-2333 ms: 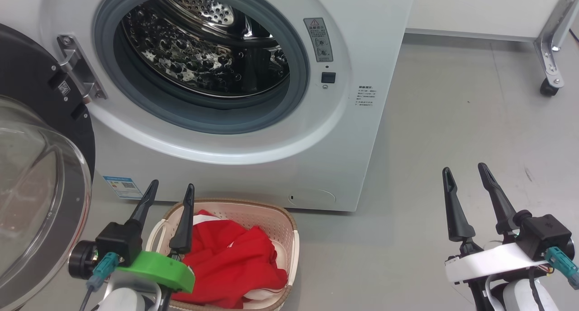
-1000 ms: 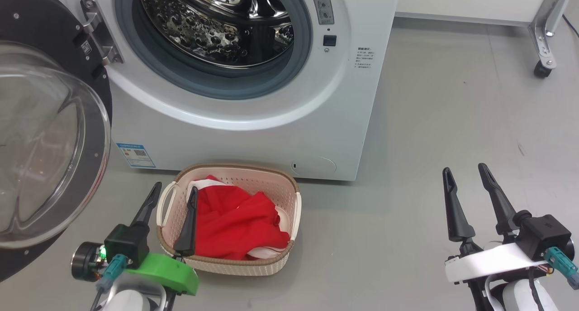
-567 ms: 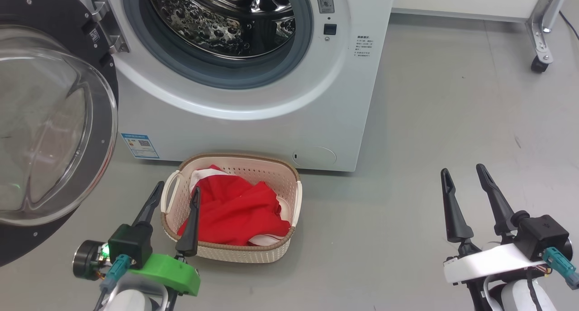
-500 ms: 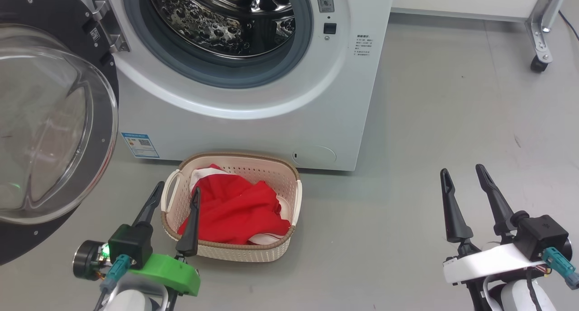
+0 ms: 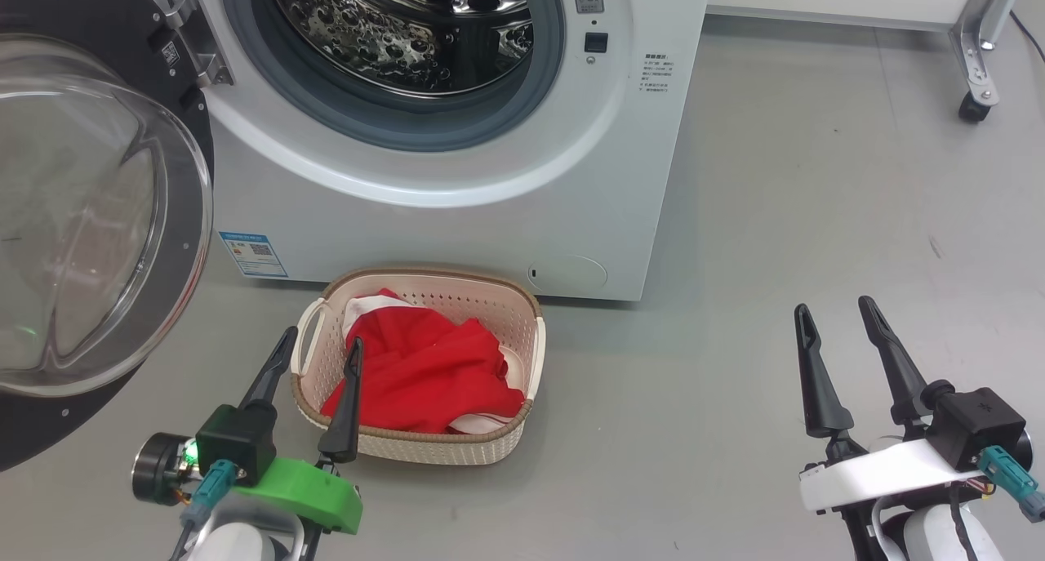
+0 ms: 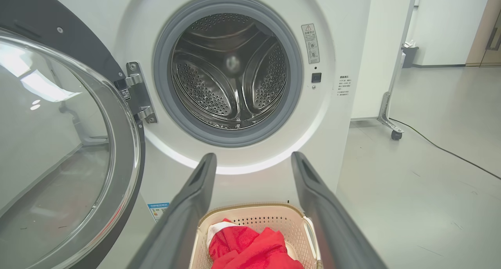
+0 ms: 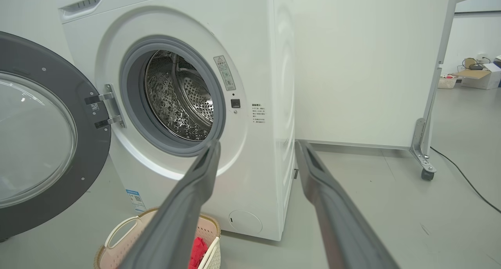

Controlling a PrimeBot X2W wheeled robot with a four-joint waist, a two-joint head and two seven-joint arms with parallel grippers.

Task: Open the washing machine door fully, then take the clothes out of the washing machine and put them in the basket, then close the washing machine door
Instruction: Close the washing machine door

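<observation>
Over the last couple of seconds the head view has pulled back from the washing machine (image 5: pixel 457 226). That's camera shift, the things haven't moved. The clothes (image 5: pixel 424 373) sit in the basket (image 5: pixel 424 451) on the floor before the machine, and the drum (image 6: pixel 231 73) looks bare. My left tool (image 5: pixel 323 336) is spread and empty by the basket's near-left rim. My right tool (image 5: pixel 833 304) is spread and empty, well apart. The washing machine door (image 5: pixel 90 218) stands wide open, so I judge only closing it remains.
</observation>
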